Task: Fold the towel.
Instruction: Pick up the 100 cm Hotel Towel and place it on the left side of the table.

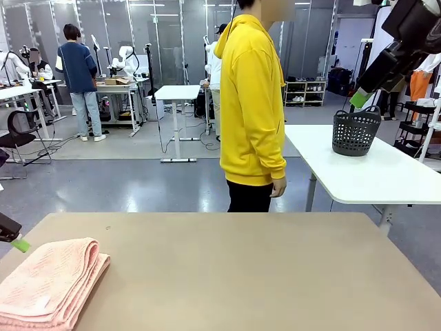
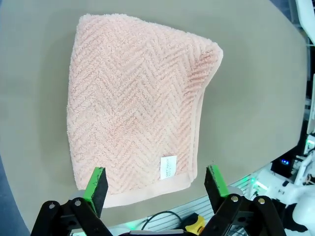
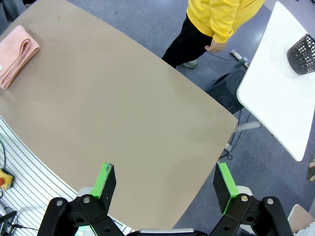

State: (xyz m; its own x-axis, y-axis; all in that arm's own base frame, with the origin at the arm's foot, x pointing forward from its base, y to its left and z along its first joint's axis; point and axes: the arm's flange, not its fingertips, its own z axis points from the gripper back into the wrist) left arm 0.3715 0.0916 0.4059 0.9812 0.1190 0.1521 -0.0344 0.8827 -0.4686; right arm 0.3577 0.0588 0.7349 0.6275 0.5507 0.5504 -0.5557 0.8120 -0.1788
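Underneath, towel (image 2: 135, 103) tag (image 2: 169, 167) up.

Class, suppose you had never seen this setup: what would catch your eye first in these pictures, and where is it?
First, the folded salmon-pink towel lying at the table's near left corner, white tag up. Next, the person in a yellow hoodie standing at the far side. Both end effectors, left and right, hang open above the table, holding nothing.

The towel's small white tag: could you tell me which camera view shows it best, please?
The left wrist view: it looks straight down on the folded towel, with the tag plain near its banded edge. The front view shows the towel's stacked folds at the table corner; the right wrist view shows it small and far.
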